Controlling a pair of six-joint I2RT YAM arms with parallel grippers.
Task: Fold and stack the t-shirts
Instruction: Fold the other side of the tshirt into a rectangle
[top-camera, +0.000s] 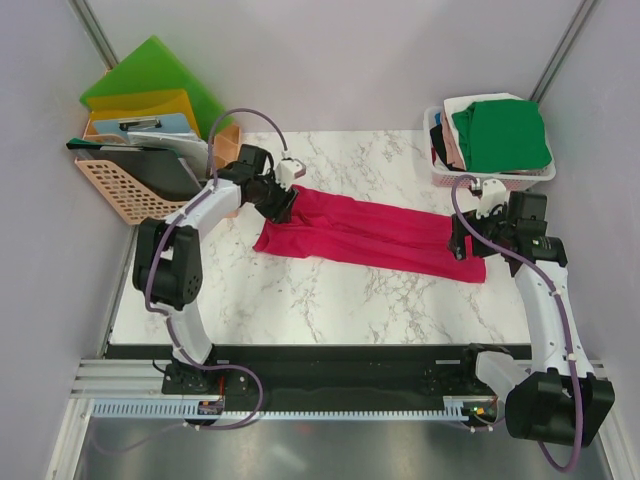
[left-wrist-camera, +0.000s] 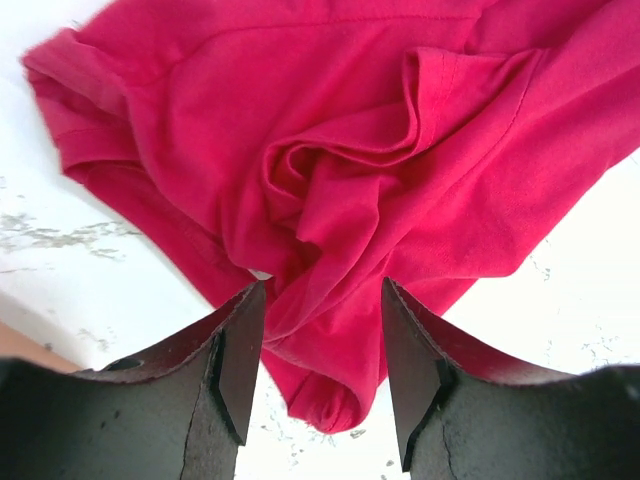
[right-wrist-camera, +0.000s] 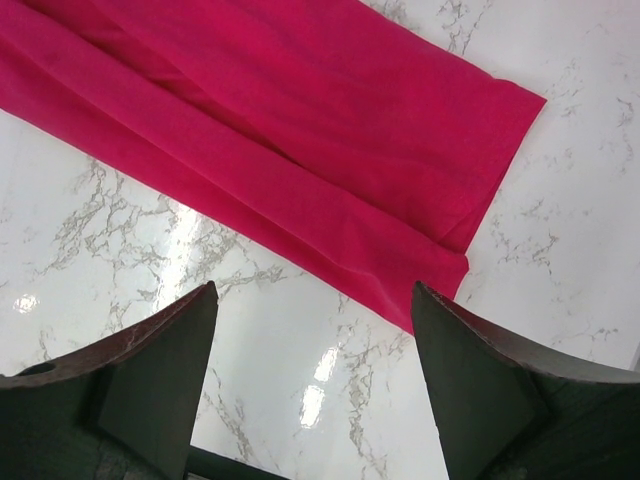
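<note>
T-shirt (top-camera: 370, 235): crimson-pink, a long folded band slanting across mid-worktop, left end bunched.
Left end effector (left-wrist-camera: 322, 300): apart, at bunched end.
Right end effector (right-wrist-camera: 313, 295): wide apart, over other end.
Worktop (top-camera: 300, 300): white marble; pale walls (top-camera: 340, 60) around.

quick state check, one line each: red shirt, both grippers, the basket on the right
crimson t-shirt: lying on the table, folded lengthwise into a long strip, left end bunched, right end flat
left gripper: open, jaws astride the bunched end
right gripper: open wide, above the strip's right corner, holding nothing
green t-shirt: folded, on top of the stack in the white basket
</note>
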